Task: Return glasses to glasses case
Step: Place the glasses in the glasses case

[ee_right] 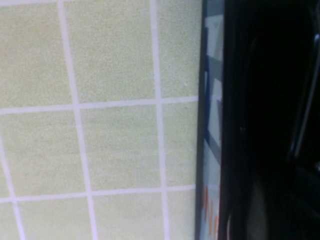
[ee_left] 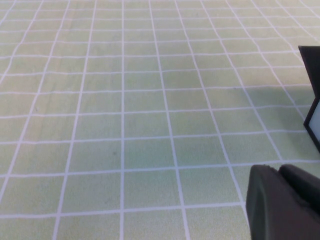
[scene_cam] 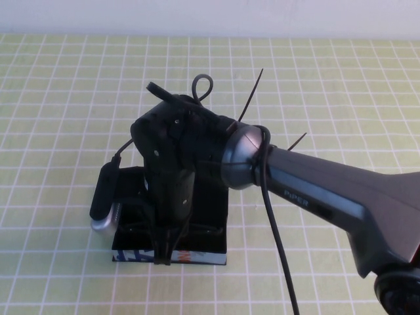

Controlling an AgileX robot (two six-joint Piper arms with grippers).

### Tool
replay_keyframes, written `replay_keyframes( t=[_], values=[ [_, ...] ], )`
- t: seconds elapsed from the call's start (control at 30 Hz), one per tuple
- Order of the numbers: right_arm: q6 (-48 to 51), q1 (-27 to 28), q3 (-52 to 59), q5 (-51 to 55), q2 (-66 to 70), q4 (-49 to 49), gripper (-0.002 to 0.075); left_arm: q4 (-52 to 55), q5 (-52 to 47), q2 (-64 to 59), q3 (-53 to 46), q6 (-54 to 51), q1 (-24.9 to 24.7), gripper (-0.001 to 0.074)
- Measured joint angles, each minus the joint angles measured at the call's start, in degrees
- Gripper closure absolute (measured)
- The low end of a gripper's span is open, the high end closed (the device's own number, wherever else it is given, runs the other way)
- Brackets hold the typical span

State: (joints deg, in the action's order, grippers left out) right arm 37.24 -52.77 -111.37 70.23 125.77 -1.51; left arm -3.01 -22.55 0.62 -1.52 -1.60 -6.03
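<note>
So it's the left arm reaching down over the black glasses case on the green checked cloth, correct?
Not quite: it is the right arm. The high view shows it coming in from the right, with the right gripper down at the front edge of the glasses case on the green checked cloth. The left gripper is off to the side over bare cloth, seen in the left wrist view.

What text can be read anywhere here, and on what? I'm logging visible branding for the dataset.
"PIPER": white letters on the right arm, whose end effector is down over the glasses case.
Front edge of the glasses case: dark and orange marks, too blurred to read.
Left end effector, low above the table: no text.
</note>
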Motion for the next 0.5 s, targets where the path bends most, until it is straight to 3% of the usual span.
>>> replay_keyframes(
  t=[0.3, 0.5],
  values=[
    [0.0, 0.21, 0.0, 0.0, 0.0, 0.0, 0.0685, 0.0, 0.0, 0.0, 0.0, 0.0, 0.0, 0.0738],
    [0.0, 0.31, 0.0, 0.0, 0.0, -0.16, 0.0484, 0.0, 0.0, 0.0, 0.0, 0.0, 0.0, 0.0738]
  ],
)
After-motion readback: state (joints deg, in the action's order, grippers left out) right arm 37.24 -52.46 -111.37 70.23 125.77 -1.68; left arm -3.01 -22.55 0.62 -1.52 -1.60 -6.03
